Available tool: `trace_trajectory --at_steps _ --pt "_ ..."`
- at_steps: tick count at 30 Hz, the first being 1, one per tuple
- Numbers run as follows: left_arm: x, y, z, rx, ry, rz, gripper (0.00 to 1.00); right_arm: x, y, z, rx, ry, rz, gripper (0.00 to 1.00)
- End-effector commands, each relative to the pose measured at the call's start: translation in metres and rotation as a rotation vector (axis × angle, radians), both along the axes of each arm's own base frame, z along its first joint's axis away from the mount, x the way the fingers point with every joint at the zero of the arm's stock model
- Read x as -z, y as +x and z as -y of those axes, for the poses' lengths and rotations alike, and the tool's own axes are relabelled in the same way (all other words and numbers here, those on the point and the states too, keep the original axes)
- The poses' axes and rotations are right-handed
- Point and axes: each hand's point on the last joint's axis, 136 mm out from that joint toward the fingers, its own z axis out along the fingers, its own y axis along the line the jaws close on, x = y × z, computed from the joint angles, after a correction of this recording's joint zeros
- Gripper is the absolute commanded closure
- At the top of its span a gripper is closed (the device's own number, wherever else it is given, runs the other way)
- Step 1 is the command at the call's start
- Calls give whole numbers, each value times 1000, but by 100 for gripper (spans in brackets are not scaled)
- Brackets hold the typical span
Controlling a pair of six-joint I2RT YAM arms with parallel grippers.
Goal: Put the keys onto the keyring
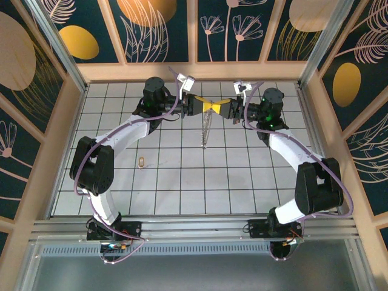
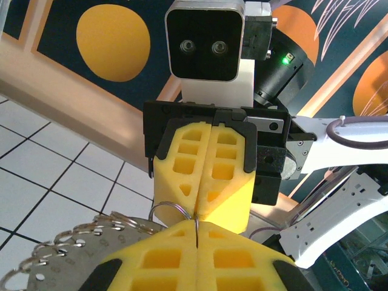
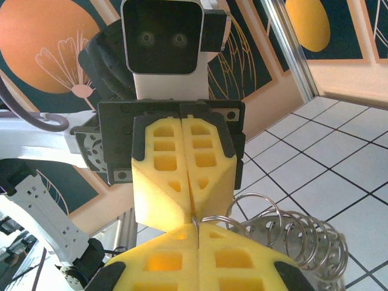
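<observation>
While the keyring (image 1: 206,130) hangs long and narrow just above the centre of the top frame, its upper end is caught where the two pincers meet tip to tip. Its lower end trails toward the table (image 1: 254,182); whether it touches cannot be told. Close up it is a flat grey metal plate with a run of overlapping wire loops along its holed edge, glossy, stiff as a whole. Left pincer (image 2: 197,239): pads fully together, wire emerging at the seam, so clamped on the keyring. Right pincer (image 3: 196,237): likewise pressed together on the wire. Pads are yellow, soft-looking foam with moulded square recesses. Key (image 1: 141,162): small, brass-coloured, lying flat left of centre, well apart from ring and pincers. Table surface: white tiles, dark grout, matt. Judgement: the ring is being presented, and neither arm is free for the key. One pincer should hold the wire firmly while the other releases slowly, checking for slip or swing, then fetches the key. A thin key on hard tile is probably awkward to lift.
</observation>
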Motion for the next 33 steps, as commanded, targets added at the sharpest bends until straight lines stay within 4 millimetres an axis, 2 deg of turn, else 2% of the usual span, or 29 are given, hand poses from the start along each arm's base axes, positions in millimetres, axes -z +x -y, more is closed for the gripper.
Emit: trace_trajectory --at_steps 1,7,11,19,20,22,24,27,29,33 --pt "-1 -20 15 96 4 26 98 -18 6 -3 20 18 75 100" --pt "4 -23 17 106 24 34 94 -18 9 -5 24 22 66 100" --pt "5 -23 17 101 29 46 100 -17 12 -6 30 23 58 100" --pt "11 -17 17 50 42 68 100 -16 18 -5 54 30 38 99" --pt "10 -14 17 34 42 73 100 -16 19 -5 58 30 34 92" --pt "10 -11 17 9 39 87 100 -16 23 -2 78 30 24 69" --pt "8 -8 17 -9 37 101 100 -18 27 7 115 38 19 54" --pt "3 -5 16 -26 34 122 100 -25 30 31 181 67 15 46" --pt "0 -4 16 -28 32 137 100 -29 31 44 218 83 13 44" --pt "-7 -5 16 -28 35 179 100 -31 27 53 246 80 14 43"
